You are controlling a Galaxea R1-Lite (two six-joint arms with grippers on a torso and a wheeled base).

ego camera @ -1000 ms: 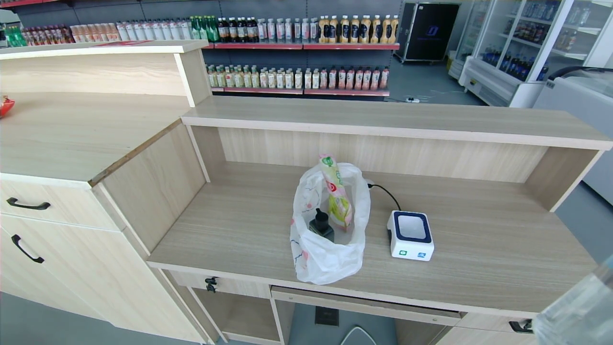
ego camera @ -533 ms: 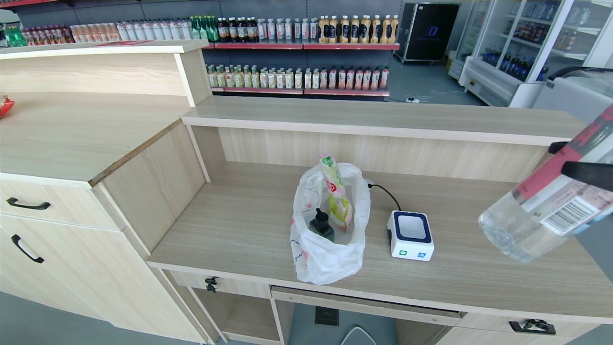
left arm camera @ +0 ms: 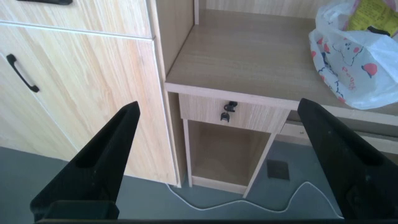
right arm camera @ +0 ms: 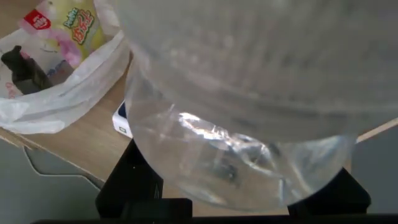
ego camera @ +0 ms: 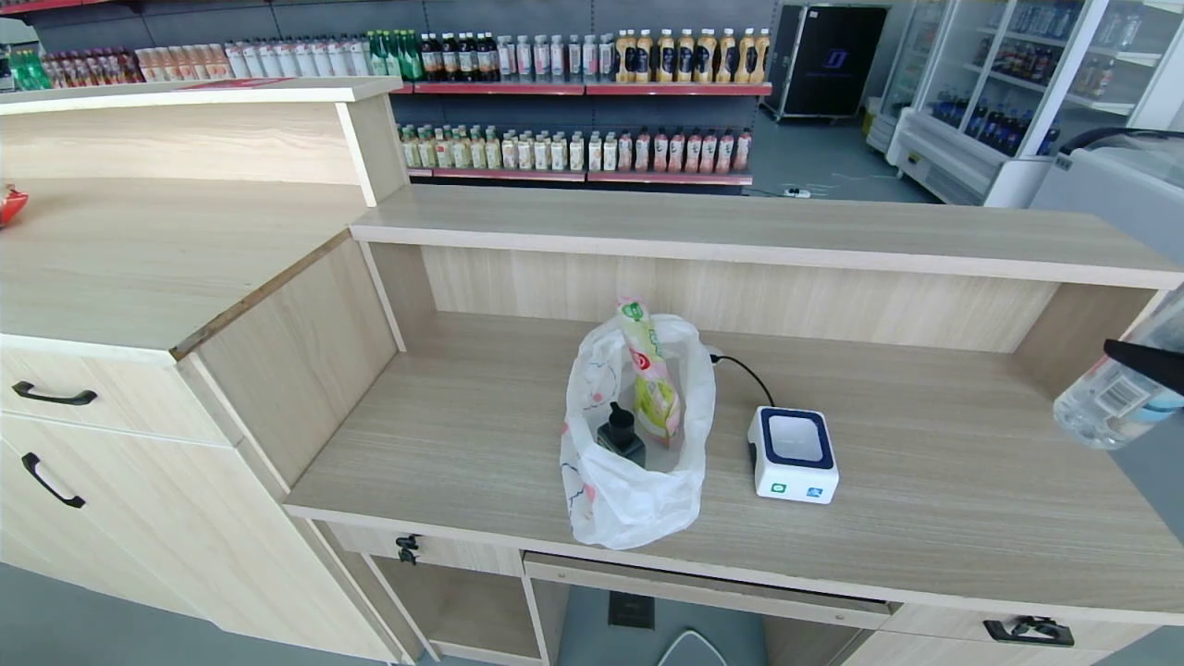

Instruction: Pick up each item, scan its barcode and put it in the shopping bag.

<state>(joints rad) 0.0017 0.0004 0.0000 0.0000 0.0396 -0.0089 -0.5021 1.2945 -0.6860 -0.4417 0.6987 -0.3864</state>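
Right, on the head view I see the white shopping bag (ego camera: 638, 481) standing open on the desk (ego camera: 925, 509); a yellow-green snack packet (ego camera: 652, 384) stands upright inside it, with a dark capped bottle (ego camera: 621, 433) beside that; the scanner (ego camera: 793, 453) sits just to the bag's right, not touching it, its cable (ego camera: 745, 370) running toward the back; at the far right edge my right claw (ego camera: 1145, 363) holds a clear water bottle (ego camera: 1105, 402) tilted in the air at the desk's right end, well apart from the scanner. On the left wrist view my left claw (left arm camera: 217, 112) is spread wide, hanging low in front of the desk's small drawer (left arm camera: 261, 115); the bag sits near the desk's front edge. On the right wrist view the claw's fingers (right arm camera: 137, 186) pinch the water bottle from either side; past its base I see the bag, the packet and a corner of the scanner.
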